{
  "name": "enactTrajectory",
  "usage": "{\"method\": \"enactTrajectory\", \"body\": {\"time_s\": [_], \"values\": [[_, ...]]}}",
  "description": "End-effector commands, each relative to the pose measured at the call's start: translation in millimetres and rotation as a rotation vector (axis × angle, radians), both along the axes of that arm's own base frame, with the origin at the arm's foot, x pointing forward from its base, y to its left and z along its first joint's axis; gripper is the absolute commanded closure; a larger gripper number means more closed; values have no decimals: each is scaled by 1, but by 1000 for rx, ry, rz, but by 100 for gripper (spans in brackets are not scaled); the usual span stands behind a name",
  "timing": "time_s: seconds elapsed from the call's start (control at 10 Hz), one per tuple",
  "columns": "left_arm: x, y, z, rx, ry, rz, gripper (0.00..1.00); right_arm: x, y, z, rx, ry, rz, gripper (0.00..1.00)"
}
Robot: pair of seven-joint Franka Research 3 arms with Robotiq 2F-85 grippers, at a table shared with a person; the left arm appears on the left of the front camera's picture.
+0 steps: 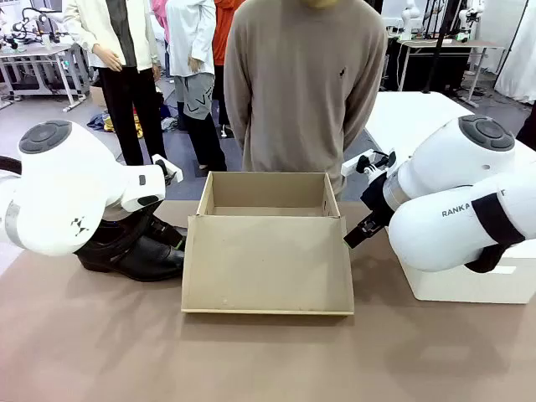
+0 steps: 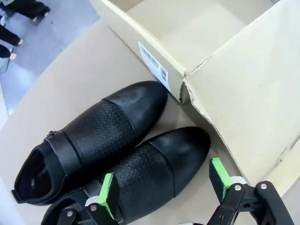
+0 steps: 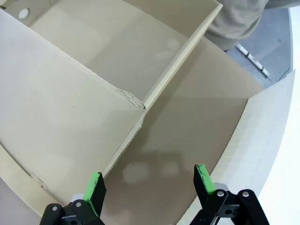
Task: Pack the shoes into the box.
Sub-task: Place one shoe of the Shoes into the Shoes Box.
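Green pads on the left gripper (image 2: 164, 183) stand wide apart with nothing held between them. They hang over the front half of the nearer of the two shoes (image 2: 117, 145): one pad is above its textured middle, the other just off its toe. The black shoes lie side by side on the table (image 1: 251, 360), at the left of the box (image 1: 268, 194), with their toes towards its corner. The farther shoe's toe sits right up against the box wall, just below a barcode label (image 2: 153, 63). From the front they show as a dark pair (image 1: 134, 251) tucked under the left arm.

Over on the other side, the right gripper (image 3: 149, 183) is spread open too, and empty. It hangs above bare table just beside the edge of the lid (image 3: 61, 122), with a white box (image 1: 469, 285) close on its other side.

Between the arms the cardboard box is open, with plain card showing inside. Its lid (image 1: 268, 264) is folded out flat towards the robot. A person (image 1: 306, 84) in a beige jumper stands right behind the box at the far edge of the table.
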State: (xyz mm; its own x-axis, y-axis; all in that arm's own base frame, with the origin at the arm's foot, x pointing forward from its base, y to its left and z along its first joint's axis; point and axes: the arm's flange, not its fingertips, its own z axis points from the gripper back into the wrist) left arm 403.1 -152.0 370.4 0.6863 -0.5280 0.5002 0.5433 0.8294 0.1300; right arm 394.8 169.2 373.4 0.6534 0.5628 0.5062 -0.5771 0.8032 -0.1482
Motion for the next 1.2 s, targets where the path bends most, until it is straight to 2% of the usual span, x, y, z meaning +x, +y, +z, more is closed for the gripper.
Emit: {"method": "enactTrajectory", "body": {"time_s": [0.0,1.1], "values": [[0,0,0,0,0,0,0,0,0,0,0,0,0,0],[0,0,0,0,0,0,0,0,0,0,0,0,0,0]]}}
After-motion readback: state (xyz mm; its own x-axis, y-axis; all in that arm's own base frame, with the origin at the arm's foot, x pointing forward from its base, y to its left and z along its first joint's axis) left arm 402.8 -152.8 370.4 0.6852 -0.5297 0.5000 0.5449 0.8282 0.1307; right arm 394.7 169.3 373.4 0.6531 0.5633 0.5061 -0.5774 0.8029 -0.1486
